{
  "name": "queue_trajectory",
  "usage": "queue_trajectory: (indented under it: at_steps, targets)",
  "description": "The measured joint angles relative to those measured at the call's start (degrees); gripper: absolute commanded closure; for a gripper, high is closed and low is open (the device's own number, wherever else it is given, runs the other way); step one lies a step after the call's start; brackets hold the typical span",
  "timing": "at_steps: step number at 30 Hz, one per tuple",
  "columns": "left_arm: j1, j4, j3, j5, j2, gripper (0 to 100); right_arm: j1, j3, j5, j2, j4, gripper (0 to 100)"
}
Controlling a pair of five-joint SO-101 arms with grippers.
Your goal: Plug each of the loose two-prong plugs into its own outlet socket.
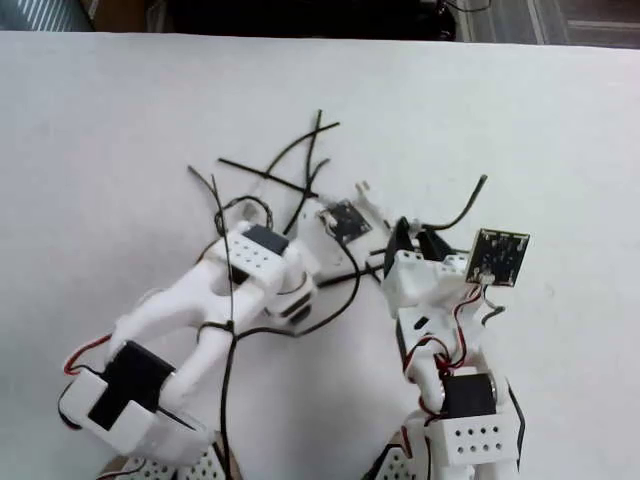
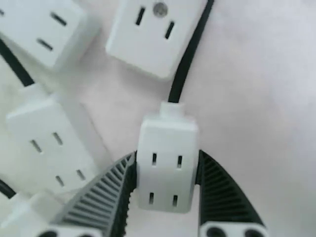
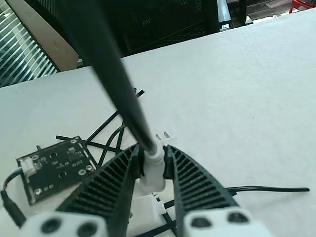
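1. In the high view the socket blocks lie hidden under the two white arms. The left arm's own fingers cannot be made out there, while the right gripper point(image 1: 415, 238) shows as dark fingers at 3 o'clock of the black cord tangle point(image 1: 290, 170).
2. In the left wrist view the left gripper point(image 2: 167, 158) pinches a white socket block point(image 2: 167, 138) by its two long sides. Both finger bases are cut off by the frame.
3. Four other socket blocks point(image 2: 153, 34) lie near it, most cropped at the frame edges.
4. In the right wrist view the right gripper point(image 3: 153, 150) is pressed onto a white plug point(image 3: 154, 170), its black cord point(image 3: 118, 84) rising toward the lens. The prongs are hard to make out.
5. Each socket block shows paired dark slots. The held block has four, all open.
6. A dark circuit board point(image 3: 54, 168) sits just beside the right fingers.
7. The table point(image 1: 120, 130) runs wide toward 10 and 2 o'clock of the tangle, and its far edge lies at 12.
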Motion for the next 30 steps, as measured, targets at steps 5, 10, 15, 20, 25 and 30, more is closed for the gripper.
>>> queue_trajectory:
  at_steps: [5,10,15,20,25,30]
  targets:
    - [-0.09,2.64,-1.05,3.96,0.0,73,0.0,0.0,0.0,0.0,0.0,98.1]
    - [-0.09,6.51,-3.52,7.12,0.0,72,0.0,0.0,0.0,0.0,0.0,98.1]
    - [-0.35,10.55,-4.66,5.45,-2.02,72,0.0,0.0,0.0,0.0,0.0,98.1]
    - [-3.52,13.36,-2.37,5.27,-16.18,72,-0.09,0.0,1.14,0.0,0.18,98.1]
    - [-12.04,13.98,5.8,5.27,-35.78,72,-6.51,-0.09,5.27,0.0,5.71,98.1]
    - [-22.59,13.8,16.62,4.31,-53.63,71,-18.9,-0.26,9.67,0.0,10.37,98.1]
